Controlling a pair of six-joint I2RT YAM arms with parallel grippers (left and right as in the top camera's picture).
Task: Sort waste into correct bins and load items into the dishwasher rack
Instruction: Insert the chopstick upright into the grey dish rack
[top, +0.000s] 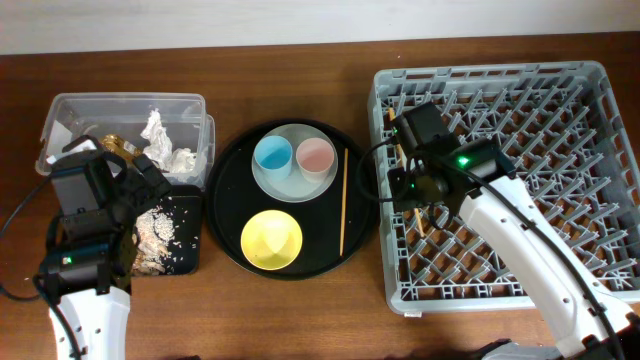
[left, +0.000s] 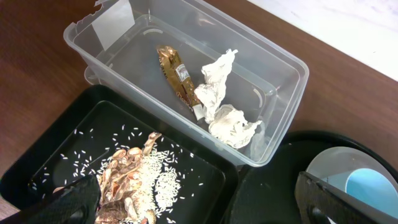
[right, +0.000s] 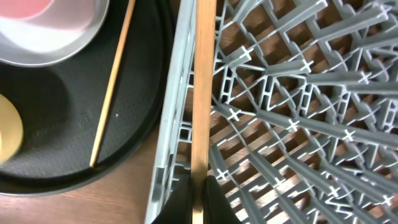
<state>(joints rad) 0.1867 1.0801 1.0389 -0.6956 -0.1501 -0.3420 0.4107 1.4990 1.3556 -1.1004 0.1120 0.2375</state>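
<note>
Waste looks sorted: paper (left: 224, 106) and wrapper (left: 174, 71) sit in the tub (left: 292, 68) at the table's far-left corner, and scraps (left: 137, 177) are in the black tray (left: 208, 177) just in front of it. No waste visible outside the bins

Loading has barely begun, my read. Rack (top: 490, 72) sits along the right edge with no dishes in it. Right gripper (right: 198, 193) is closed on one chopstick (right: 203, 93), held over the rack's left rim and not set down yet. Second chopstick (top: 342, 205) lies by the right rim of the round tray (top: 230, 190) at table centre. Same tray: plate (top: 293, 190) on the far side with blue cup (top: 272, 155) and pink cup (top: 316, 156) standing on it side by side, bowl (top: 272, 240) on the near side, all upright. Left to load: both chopsticks, two cups, plate, bowl

Left gripper (left: 199, 205) is wide open and empty, over the black tray

Surface: table (top: 300, 320) is dark brown wood. Cable (top: 15, 220) trails by the left edge. Pale strip (top: 200, 20) past the far edge could be wall or floor, can't tell
</note>
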